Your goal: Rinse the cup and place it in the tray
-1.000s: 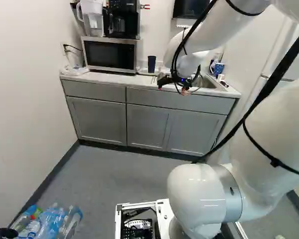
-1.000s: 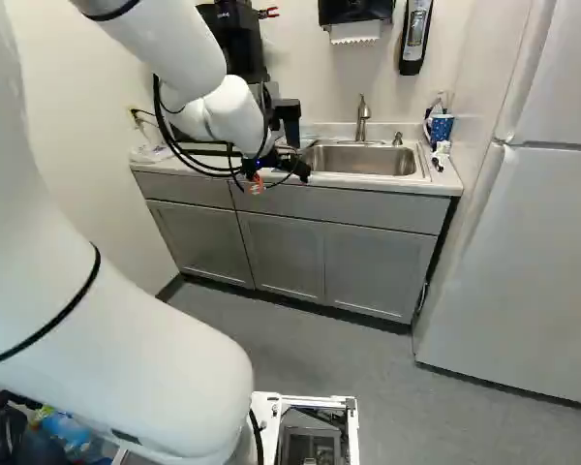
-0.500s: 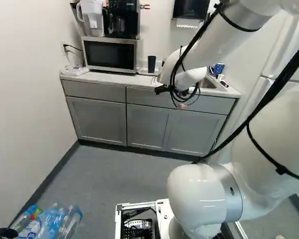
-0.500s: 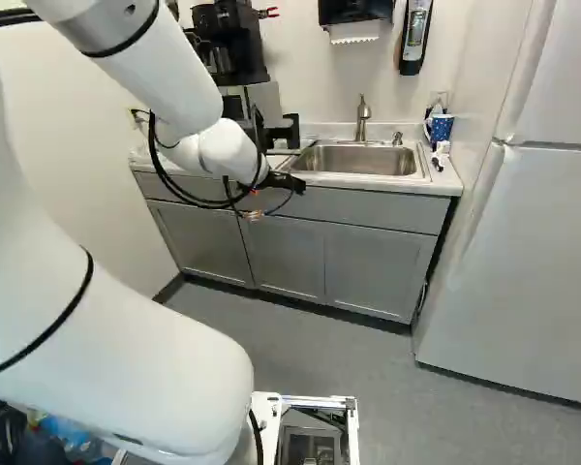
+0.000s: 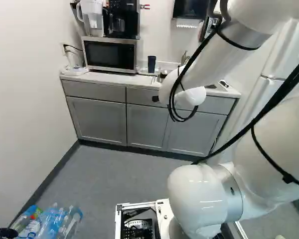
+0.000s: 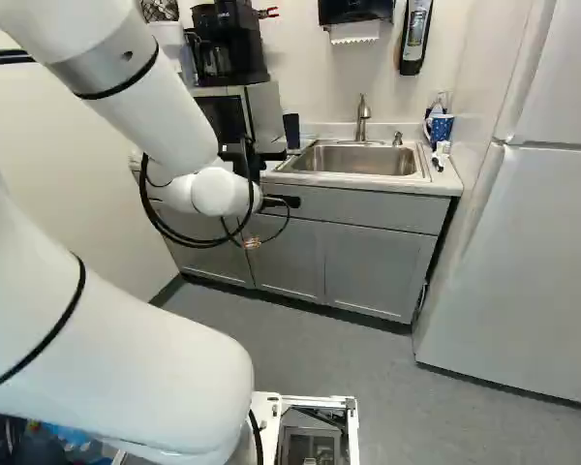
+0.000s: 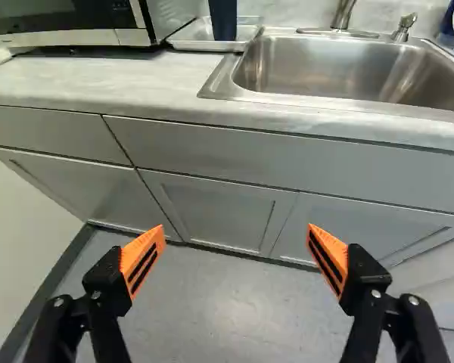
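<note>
While the claw (image 6: 283, 201) hangs released, its two orange pads (image 7: 145, 259) well apart and nothing between them, bare floor (image 7: 219, 302) and cabinet fronts show beyond in the wrist view. Ahead lies the counter (image 7: 136, 79). The dark cup (image 5: 151, 63) stands upright in the metal tray (image 7: 204, 46), between the microwave (image 5: 109, 54) and the sink (image 6: 368, 177), at upper centre of the left base view. Behind the sink rises the faucet (image 6: 362, 116). A blue patterned mug (image 6: 441, 128) is noted at upper right of the right base view, near the refrigerator (image 6: 513, 271). Plastic bottles (image 5: 55, 221) occupy the left base view's lower left.
</note>
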Motion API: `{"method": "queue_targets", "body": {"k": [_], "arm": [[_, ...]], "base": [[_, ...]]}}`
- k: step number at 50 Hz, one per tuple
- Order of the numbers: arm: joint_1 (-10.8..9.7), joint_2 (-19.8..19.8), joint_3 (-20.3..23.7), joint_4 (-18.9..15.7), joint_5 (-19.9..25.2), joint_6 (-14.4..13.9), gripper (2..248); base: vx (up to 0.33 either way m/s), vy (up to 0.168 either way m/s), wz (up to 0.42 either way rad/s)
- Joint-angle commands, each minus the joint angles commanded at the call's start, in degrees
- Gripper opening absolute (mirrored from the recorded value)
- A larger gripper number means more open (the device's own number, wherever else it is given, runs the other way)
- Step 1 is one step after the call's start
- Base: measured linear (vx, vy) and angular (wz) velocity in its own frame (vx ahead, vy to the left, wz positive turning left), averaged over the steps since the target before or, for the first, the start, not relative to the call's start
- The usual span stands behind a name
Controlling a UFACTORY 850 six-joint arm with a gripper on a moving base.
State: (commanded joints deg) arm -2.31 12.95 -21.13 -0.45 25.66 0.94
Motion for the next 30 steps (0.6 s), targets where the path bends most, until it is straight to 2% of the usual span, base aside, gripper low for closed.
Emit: {"method": "queue_targets", "body": {"k": [30], "arm": [[1.3, 1.7, 9.2, 0.3, 13.9, -0.5, 247]], "base": [[0.0, 0.0, 0.0]]}}
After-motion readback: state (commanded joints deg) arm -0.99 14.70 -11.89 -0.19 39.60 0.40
